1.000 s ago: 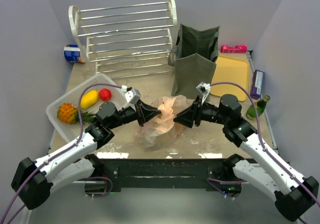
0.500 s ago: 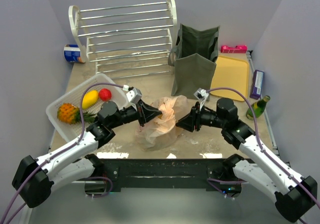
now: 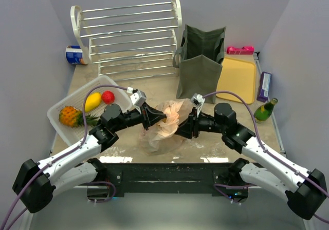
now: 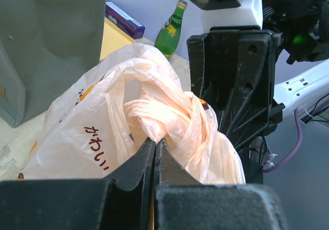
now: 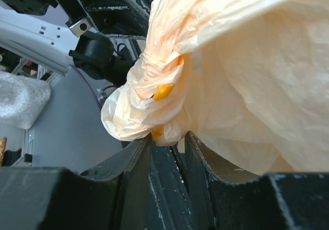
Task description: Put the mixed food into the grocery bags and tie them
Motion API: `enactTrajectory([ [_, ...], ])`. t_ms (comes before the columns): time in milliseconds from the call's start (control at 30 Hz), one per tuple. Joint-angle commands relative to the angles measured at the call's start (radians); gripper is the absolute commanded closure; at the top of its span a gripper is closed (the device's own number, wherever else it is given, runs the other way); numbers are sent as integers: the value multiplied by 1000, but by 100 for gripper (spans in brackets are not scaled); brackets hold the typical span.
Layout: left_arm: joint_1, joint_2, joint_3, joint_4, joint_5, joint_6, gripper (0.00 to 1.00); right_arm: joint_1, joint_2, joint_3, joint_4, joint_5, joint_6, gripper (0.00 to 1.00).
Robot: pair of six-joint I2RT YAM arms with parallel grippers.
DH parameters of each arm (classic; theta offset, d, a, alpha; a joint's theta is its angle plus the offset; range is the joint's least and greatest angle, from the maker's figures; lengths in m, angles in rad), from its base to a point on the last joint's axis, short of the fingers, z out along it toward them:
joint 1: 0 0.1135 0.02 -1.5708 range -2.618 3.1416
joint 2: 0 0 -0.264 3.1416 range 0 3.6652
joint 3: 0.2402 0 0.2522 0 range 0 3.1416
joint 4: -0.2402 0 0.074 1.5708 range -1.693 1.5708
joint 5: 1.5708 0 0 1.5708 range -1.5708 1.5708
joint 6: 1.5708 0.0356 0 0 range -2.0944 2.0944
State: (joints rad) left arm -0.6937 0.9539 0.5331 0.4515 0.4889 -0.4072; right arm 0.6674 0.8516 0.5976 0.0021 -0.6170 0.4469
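Left end effector [image 4: 156, 147]: jaws pressed together on a strand of the twisted top [image 4: 154, 112] of the peach plastic bag [image 3: 157, 135]. It holds the strand out to the left side of the top view, presumably to anchor one handle while the tie is made. Right end effector [image 5: 167, 142]: fingers parted by a narrow gap, with the bunched knot of plastic sitting just at their mouth. I cannot tell whether it touches them. It faces the left end effector head-on across the bag, which suits taking the opposite strand. The bag lies on the desk [image 3: 154, 89] at lower centre of the top view, between the two arms, slumped, with its orange print showing. Contents are not readable through the film. The olive tote [image 3: 198, 73] stands upright just behind it, upper centre-right, mouth open and handles untied. At centre left, the white basket [image 3: 56, 118] holds a pineapple [image 3: 69, 116], a yellow fruit [image 3: 92, 101] and a red fruit [image 3: 108, 97]. A green bottle [image 3: 264, 110] stands at the right edge. Judgement: packing is incomplete, and the first tie is in progress.
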Motion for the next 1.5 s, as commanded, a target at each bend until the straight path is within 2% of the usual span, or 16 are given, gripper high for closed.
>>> enactTrajectory([
  [0, 8, 0, 31, 52, 19, -10, 100, 32, 26, 5, 98, 83, 19, 64],
  [167, 7, 2, 25, 59, 22, -13, 100, 34, 9, 7, 121, 155, 33, 70],
  [267, 8, -3, 21, 61, 17, -12, 100, 32, -19, 10, 108, 192, 29, 81],
  [300, 8, -4, 21, 61, 13, -12, 100, 32, -23, 10, 101, 200, 29, 91],
  [367, 8, -12, 22, 55, -7, -9, 100, 32, -45, 14, 66, 233, 23, 100],
  [533, 14, -59, 39, 9, -88, 7, 100, 32, -91, 34, -110, 391, 36, 100],
  [633, 28, -87, 51, -26, -142, 18, 100, 34, -129, 47, -204, 557, 70, 100],
  [833, 79, -106, 51, -77, -179, 8, 100, 34, -152, 21, -238, 761, 121, 100],
  [1000, 129, -155, 30, -118, -266, -4, 100, 32, -137, 21, -336, 969, 193, 100],
  [1167, 218, -173, 25, -163, -280, -24, 100, 34, -152, 10, -375, 1072, 222, 100],
  [1467, 428, -213, -5, -240, -210, -53, 100, 23, -141, -27, -375, 1093, 256, 100],
])
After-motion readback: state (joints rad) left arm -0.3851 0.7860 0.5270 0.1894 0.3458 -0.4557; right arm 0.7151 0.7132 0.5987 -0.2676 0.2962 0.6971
